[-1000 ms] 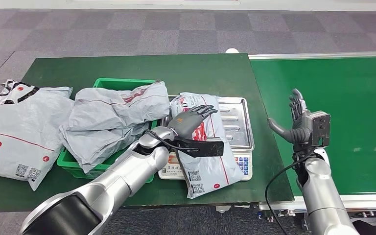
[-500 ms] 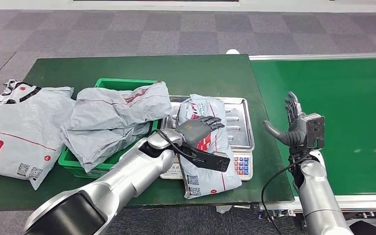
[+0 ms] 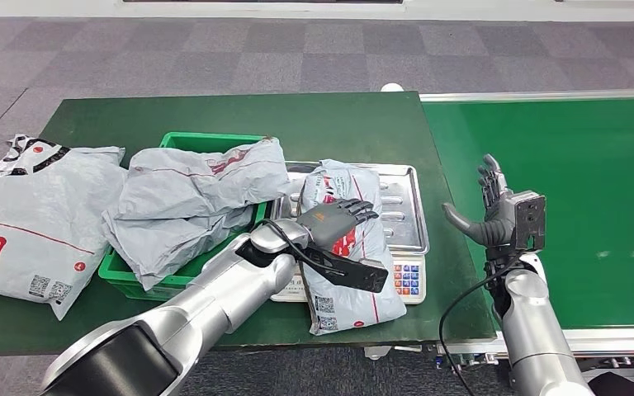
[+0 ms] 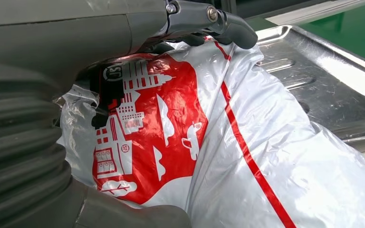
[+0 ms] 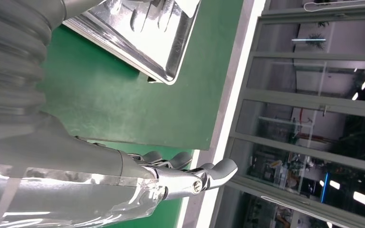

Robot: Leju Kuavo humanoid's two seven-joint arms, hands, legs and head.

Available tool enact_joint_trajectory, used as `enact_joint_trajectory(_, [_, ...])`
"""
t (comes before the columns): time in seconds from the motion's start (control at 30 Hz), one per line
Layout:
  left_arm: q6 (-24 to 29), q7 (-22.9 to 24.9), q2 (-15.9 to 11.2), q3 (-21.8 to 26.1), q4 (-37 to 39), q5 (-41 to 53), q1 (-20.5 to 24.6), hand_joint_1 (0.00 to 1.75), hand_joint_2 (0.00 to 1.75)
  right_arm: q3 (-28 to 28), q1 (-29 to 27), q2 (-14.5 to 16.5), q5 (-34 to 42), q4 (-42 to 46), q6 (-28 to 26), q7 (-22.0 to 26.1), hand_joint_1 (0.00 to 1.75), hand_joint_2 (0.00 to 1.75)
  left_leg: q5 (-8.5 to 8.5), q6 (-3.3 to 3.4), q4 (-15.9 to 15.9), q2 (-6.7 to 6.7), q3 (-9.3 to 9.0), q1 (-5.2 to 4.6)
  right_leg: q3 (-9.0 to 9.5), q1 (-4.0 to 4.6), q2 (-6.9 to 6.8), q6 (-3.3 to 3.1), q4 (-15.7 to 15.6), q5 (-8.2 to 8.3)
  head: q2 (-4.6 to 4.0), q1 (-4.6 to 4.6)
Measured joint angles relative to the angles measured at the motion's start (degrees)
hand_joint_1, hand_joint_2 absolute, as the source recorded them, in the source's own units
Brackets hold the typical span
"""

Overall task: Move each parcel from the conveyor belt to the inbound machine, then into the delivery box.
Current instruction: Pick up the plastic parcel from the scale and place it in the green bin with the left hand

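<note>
A grey parcel (image 3: 361,272) with red print lies on the steel tray (image 3: 402,208) of the inbound scale, its near end hanging over the keypad. My left hand (image 3: 337,216) lies open on the parcel near its middle. In the left wrist view the fingers (image 4: 204,19) and thumb lie over the parcel (image 4: 228,142), with the tray (image 4: 323,80) beyond. My right hand (image 3: 495,210) is raised at the near edge of the green conveyor belt (image 3: 561,181), fingers spread and holding nothing; the right wrist view shows it as my right hand (image 5: 180,175).
A green delivery box (image 3: 202,140) left of the scale holds crumpled grey parcels (image 3: 198,194). Another large grey parcel (image 3: 25,214) lies on the green table at far left. The scale's keypad (image 3: 409,278) faces me. The tray's corner (image 5: 138,42) appears in the right wrist view.
My left hand has drawn slightly back toward me with the parcel, which has bunched narrower on the tray. The right hand has barely moved.
</note>
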State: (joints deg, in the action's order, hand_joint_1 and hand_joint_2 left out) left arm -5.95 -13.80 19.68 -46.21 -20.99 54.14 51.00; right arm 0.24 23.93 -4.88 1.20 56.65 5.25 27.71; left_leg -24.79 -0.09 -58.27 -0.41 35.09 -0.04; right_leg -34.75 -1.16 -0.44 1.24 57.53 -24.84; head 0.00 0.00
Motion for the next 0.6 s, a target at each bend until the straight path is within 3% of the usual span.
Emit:
enact_joint_trajectory(0.57, [-0.1,0.0,0.1,0.0,0.3,0.0,0.0,0.00,1.75,0.0,0.0,0.0,0.0,0.0,0.0,0.0,0.00,1.75,0.00,0.00,0.0,0.00,0.00,0.00,0.00,0.00,0.00,0.00,0.0,0.00,0.00,0.00])
enact_joint_trajectory(0.6, [-0.1,0.0,0.1,0.0,0.3,0.0,0.0,0.44,1.75,0.0,0.0,0.0,0.0,0.0,0.0,0.0,0.00,1.75,0.00,0.00,0.0,0.00,0.00,0.00,0.00,0.00,0.00,0.00,0.0,0.00,0.00,0.00])
